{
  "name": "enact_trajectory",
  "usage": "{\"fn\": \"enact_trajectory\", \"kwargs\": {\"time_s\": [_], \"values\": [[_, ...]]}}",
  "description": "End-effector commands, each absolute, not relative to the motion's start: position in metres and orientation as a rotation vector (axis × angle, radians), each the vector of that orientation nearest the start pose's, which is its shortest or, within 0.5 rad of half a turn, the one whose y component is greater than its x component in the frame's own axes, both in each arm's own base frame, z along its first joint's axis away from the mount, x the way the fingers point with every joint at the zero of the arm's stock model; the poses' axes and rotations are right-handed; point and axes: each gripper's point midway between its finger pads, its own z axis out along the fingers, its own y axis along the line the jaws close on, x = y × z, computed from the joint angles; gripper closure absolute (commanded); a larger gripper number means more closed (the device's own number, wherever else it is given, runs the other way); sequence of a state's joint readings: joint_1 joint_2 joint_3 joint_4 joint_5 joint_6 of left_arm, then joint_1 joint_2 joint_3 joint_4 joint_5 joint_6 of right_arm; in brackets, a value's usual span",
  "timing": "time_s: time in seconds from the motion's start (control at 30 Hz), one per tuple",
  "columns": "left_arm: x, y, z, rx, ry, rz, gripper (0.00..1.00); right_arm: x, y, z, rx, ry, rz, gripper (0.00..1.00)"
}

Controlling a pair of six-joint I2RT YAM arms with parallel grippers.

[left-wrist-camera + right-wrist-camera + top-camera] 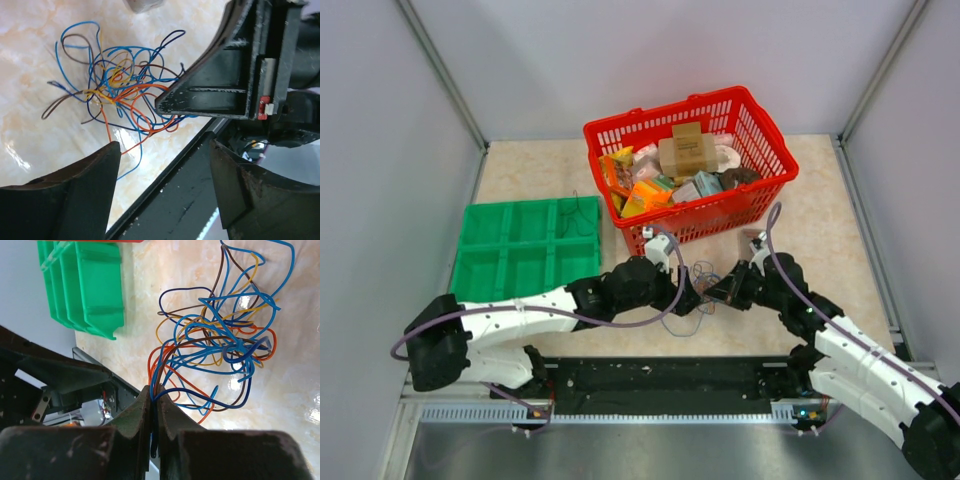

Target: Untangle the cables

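Observation:
The cables (220,345) are a tangle of thin blue, dark blue, orange, yellow and brown wires on the beige table. They also show in the left wrist view (122,90) and, small, in the top view (705,283) between the two grippers. My right gripper (155,392) is shut on several strands at the tangle's edge. It also shows in the top view (725,290). My left gripper (165,160) is open and empty just near of the tangle. An orange strand runs up to its left finger (102,165). It also shows in the top view (685,295).
A green compartment tray (525,248) lies at the left, also in the right wrist view (85,287). A red basket (690,165) full of packets stands behind the tangle. A black rail (660,380) runs along the table's near edge.

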State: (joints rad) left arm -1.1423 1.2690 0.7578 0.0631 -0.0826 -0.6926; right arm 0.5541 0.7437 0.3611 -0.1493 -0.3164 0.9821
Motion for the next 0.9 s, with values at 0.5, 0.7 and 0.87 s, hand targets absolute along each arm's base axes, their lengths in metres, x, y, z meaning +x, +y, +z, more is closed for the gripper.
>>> {"fn": "enact_trajectory", "kwargs": {"time_s": [0.5,0.7,0.87], "values": [[0.162,-0.398,0.161,0.115,2.351,-1.387,0.66,0.179,0.221,0.156,0.144,2.205,1.256,0.97],[0.172,-0.396,0.156,0.097,2.346,-1.321,0.68,0.178,0.221,0.155,0.137,2.205,1.256,0.97],[0.173,-0.399,0.149,0.086,2.368,-1.311,0.7,0.179,0.222,0.159,0.131,2.196,1.263,0.97]]}}
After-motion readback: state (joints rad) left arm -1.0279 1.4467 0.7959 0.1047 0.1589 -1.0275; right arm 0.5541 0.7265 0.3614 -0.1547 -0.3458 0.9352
